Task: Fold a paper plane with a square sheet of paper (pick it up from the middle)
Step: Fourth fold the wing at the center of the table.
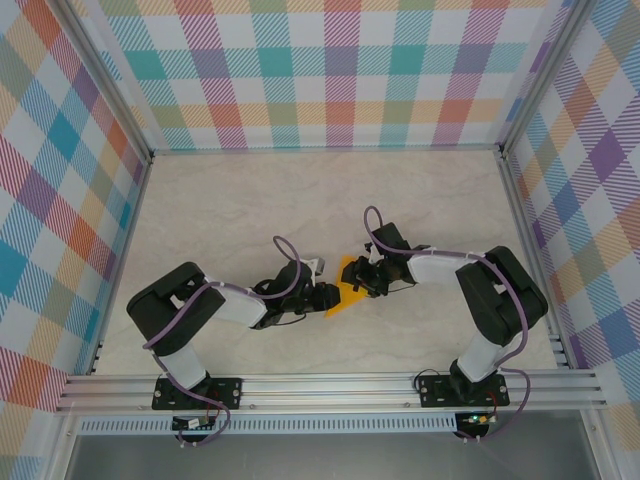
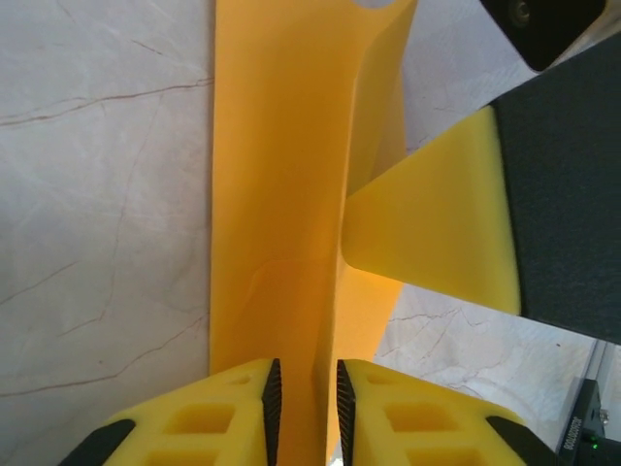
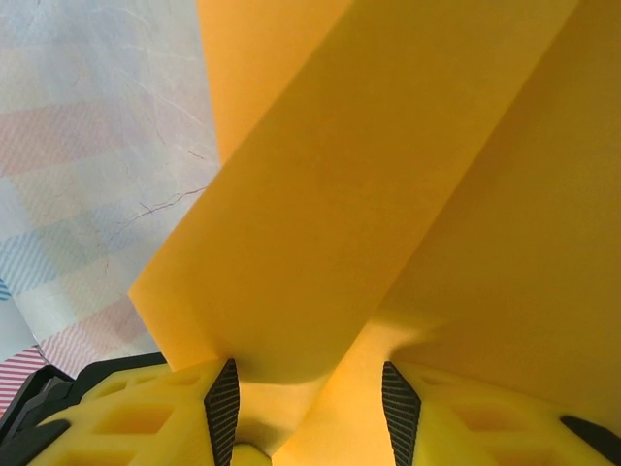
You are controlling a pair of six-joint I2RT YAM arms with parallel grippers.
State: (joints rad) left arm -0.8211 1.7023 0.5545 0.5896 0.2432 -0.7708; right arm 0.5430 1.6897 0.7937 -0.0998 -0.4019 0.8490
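The square sheet of paper [image 1: 347,296], orange-yellow and partly folded, sits mid-table between my two grippers. In the left wrist view it stands as a tall creased strip [image 2: 277,194], and its ridge runs down between the pads of my left gripper [image 2: 304,379]. Those pads are a narrow gap apart and not pressed shut. One finger [image 2: 427,233] of the right gripper reaches in from the right against the fold. In the right wrist view the bent sheet [image 3: 388,175] lies across my right gripper [image 3: 310,388], whose pads stand wide apart. From above, the left gripper [image 1: 328,298] and right gripper [image 1: 368,280] nearly meet.
The pale marble tabletop [image 1: 250,200] stretches behind and to both sides of the arms. Checked walls [image 1: 330,70] close off the back and sides. An aluminium rail [image 1: 330,385] runs along the near edge, where the arm bases are bolted.
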